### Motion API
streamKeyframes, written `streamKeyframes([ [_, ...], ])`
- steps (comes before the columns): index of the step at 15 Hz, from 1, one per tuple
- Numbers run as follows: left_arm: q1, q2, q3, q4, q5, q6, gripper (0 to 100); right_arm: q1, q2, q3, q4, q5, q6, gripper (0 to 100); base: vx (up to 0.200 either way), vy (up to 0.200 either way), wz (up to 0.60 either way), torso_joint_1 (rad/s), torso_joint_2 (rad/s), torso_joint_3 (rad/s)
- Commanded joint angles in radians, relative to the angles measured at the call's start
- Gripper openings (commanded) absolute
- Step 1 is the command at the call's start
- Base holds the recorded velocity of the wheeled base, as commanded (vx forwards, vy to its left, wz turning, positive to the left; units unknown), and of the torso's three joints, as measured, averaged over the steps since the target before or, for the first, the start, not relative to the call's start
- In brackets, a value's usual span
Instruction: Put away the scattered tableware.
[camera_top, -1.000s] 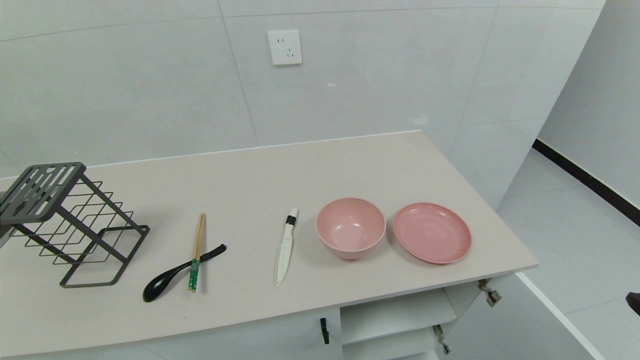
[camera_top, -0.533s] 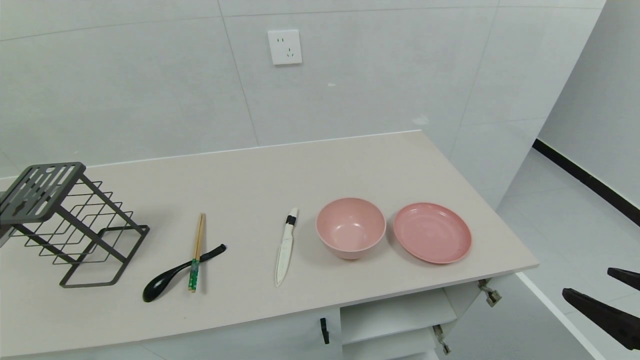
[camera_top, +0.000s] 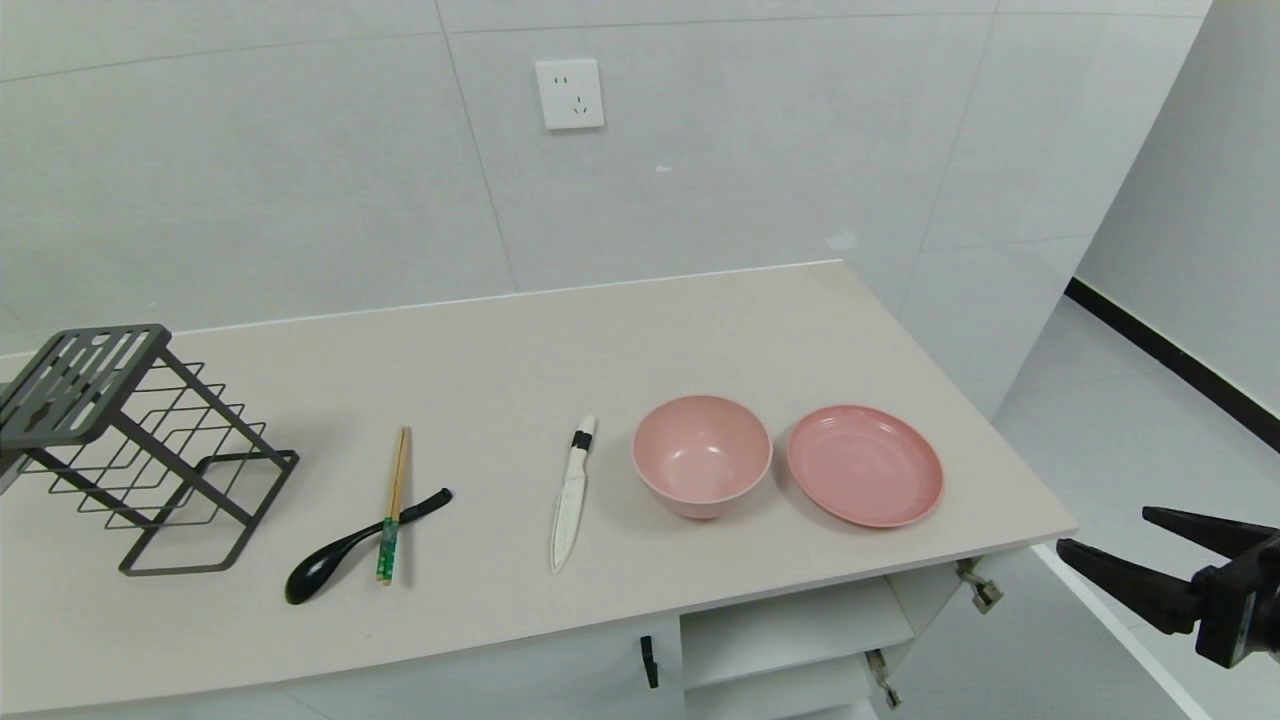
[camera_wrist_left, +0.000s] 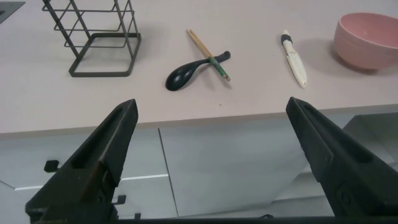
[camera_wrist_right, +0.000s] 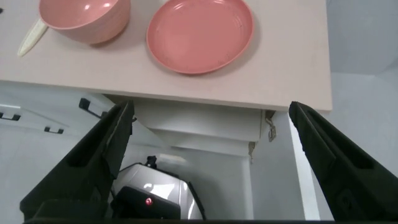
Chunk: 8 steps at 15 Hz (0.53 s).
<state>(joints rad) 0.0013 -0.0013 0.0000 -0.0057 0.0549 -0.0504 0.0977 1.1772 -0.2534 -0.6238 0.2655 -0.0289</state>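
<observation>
Grey wall tiles (camera_top: 250, 180) with a white socket (camera_top: 570, 94) stand behind a long pale beige desk (camera_top: 700, 330). All the tableware lies loose on the desk, and none of it is yet in the black wire rack (camera_top: 85, 375).

The right claw (camera_top: 1102, 530) hangs off the desk's end, higher than its top. Its two black fingers are spread wide and hold nothing. Nearest to it is the round pink plate (camera_top: 865, 465), flat by the desk's corner. Just beyond the plate, rims almost touching, stands the pink bowl (camera_top: 700, 460), mouth up. Farther from that claw lies the white knife with a black band (camera_top: 568, 505). Then come the wooden chopsticks with green ends (camera_top: 398, 480), crossed over the handle of the black spoon (camera_top: 318, 570). The rack is farthest of all.

The left claw (camera_wrist_left: 211, 106), likewise gaping and empty, hangs before the desk's front edge and above it, facing the spoon and chopsticks.

To my eye each claw is stationed opposite its own share: the right for the crockery, the left for the cutlery beside the rack. An open cupboard shelf (camera_top: 790, 630) under the desk, near the right claw, may be meant for the plate and bowl. The plate looks the awkward one, since it lies flat with little rim to pinch.
</observation>
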Motion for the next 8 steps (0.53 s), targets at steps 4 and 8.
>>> streamKeyframes([
  [4,0.0,0.001,0.0,0.0,0.0,0.0,100,0.001,0.237,-0.083,-0.082,0.029,-0.002,100,0.0,0.0,0.0,0.0,0.0,0.0],
  [8,0.0,0.001,0.0,0.0,0.0,0.0,100,0.001,0.401,-0.173,-0.154,0.046,-0.046,100,0.0,0.0,0.0,0.0,0.0,0.0],
])
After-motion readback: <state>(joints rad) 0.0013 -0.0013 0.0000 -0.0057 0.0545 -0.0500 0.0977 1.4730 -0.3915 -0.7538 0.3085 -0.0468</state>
